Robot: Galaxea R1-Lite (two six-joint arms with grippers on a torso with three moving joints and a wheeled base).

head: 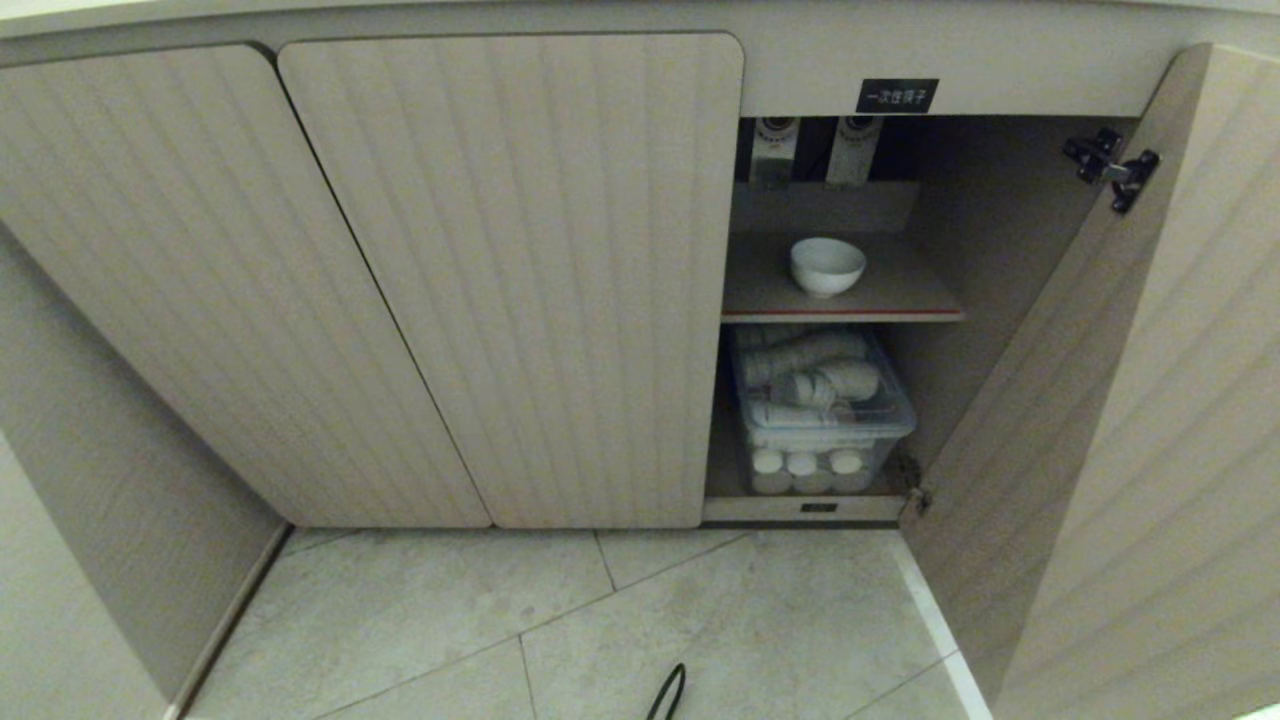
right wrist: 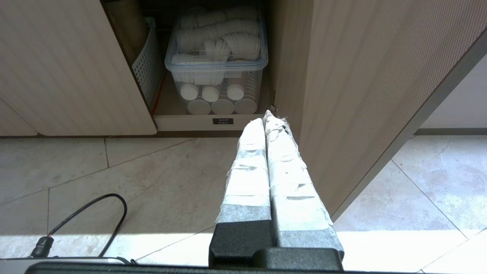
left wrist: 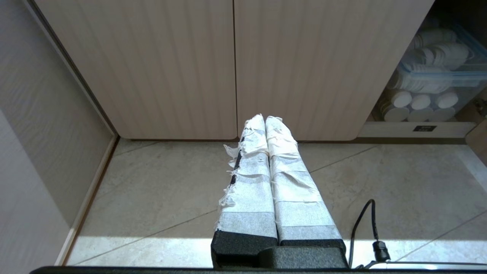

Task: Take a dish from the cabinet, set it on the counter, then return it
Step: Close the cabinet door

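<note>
On the shelf: dish (head: 827,266) upright, mouth up, round, no long axis.
Cabinet (head: 510,280): right door (head: 1130,420) open.
Left gripper (left wrist: 265,118): fingers pressed together, over floor (left wrist: 159,190).
Right gripper (right wrist: 265,117): fingers pressed together, empty.

Each hand (left wrist: 265,118) has black fingers (right wrist: 251,167) wrapped in frayed white tape.

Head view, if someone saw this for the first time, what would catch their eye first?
Probably the small white bowl, alone on the red-edged shelf inside the cabinet's open right-hand compartment. Below it stands a clear plastic bin packed with white disposable cups, and the open ribbed door fills the right side. Neither arm shows there; in the wrist views the left claw and right claw hang shut above the tiled floor.
</note>
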